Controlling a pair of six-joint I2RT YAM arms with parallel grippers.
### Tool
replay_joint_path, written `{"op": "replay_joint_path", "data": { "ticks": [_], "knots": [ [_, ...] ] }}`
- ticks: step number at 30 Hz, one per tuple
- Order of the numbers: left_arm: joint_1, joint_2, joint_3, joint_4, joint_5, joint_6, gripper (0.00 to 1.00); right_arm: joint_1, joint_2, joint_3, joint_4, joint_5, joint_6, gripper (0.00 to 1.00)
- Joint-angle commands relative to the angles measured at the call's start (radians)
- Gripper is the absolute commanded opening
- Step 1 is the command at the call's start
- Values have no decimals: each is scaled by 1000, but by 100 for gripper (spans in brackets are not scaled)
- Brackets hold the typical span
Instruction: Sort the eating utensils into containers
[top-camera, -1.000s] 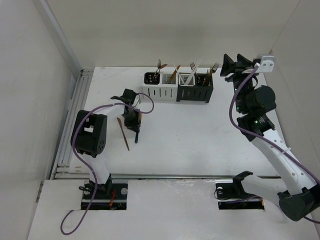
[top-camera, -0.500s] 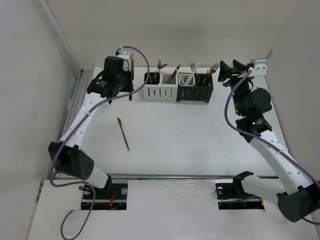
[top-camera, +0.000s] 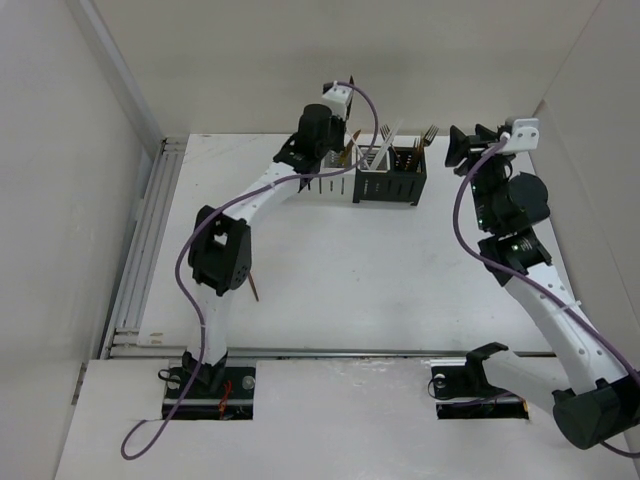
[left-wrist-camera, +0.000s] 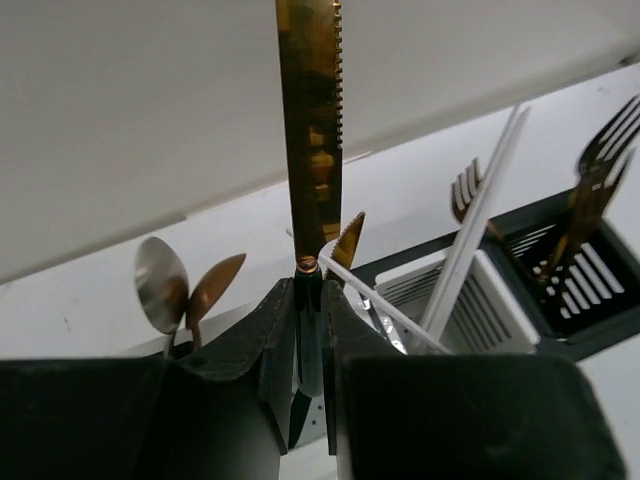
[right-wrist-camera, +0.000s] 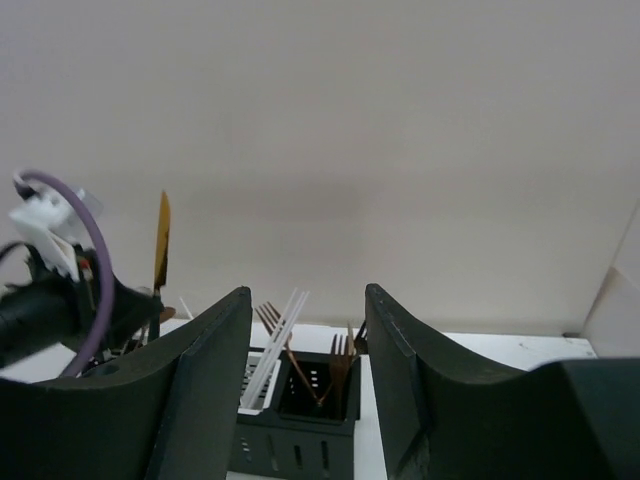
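- Left gripper (left-wrist-camera: 308, 300): jaws clamped on the handle of a slim gold serrated knife (left-wrist-camera: 310, 120), blade upright, near the white slotted plastic box (left-wrist-camera: 497, 300).
- Right gripper (right-wrist-camera: 306, 300): jaws parted, empty, facing the black slotted plastic box (right-wrist-camera: 300, 425).

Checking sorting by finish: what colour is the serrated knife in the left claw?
The serrated metal knife is shiny gold, clearest in the left wrist view.
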Motion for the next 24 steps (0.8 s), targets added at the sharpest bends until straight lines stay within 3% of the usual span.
{"op": "replay_joint_path", "data": {
  "ticks": [1, 12, 20, 23, 24],
  "knots": [
    [5, -6, 15, 232, -37, 22, 0, -9, -22, 78, -53, 60, -40, 54],
    [5, 90, -109, 405, -72, 49, 0, -42, -12, 176, -62, 120, -169, 54],
    [-4, 10, -310, 414, -37, 39, 2, -75, -22, 205, -62, 142, -275, 55],
    [-14, 1, -330, 414, -37, 48, 27, -75, -22, 214, -62, 142, -275, 63],
    [-14, -10, -330, 414, -37, 48, 48, -75, -22, 214, -62, 142, -286, 66]
  ]
}}
